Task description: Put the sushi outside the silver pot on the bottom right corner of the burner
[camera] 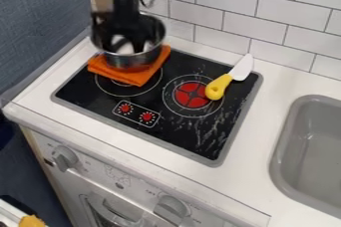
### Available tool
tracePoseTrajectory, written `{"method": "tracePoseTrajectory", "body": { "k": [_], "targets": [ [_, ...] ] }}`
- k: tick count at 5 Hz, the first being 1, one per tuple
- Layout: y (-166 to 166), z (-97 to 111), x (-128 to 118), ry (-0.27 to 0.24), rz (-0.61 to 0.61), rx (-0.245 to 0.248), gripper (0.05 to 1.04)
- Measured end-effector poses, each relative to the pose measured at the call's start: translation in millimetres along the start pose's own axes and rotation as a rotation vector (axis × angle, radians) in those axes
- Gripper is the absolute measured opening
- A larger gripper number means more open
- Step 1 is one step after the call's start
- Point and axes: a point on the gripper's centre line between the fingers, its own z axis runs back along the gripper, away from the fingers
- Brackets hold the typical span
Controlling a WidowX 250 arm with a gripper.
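The black gripper [126, 44] hangs down into the silver pot [126, 60] at the upper left of the camera view. A white piece, likely the sushi [122, 45], shows inside the pot right at the gripper; its lower part is hidden. The pot stands on a folded orange cloth [136, 75], over the back-left part of the black burner [200, 139].
A toy knife with a yellow handle [218, 86] lies across the right side of the burner, near the red ring. The grey sink [313, 146] is at the right. A tiled wall [233, 2] runs behind the counter.
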Motion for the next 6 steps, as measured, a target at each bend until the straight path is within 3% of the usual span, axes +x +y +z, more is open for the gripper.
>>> {"method": "tracePoseTrajectory", "body": {
  "k": [1,2,4,6],
  "targets": [
    [-2.6,40.4,-10.9,-0.118,-0.026,-0.050,0.723],
    [-21.0,63.1,-34.4,-0.171,-0.101,-0.087,0.724],
    [-95.3,43.4,-95.3,-0.059,-0.314,-0.093,0.723],
    [-135.0,13.2,-113.6,0.015,-0.420,-0.032,0.723]
  ]
}}
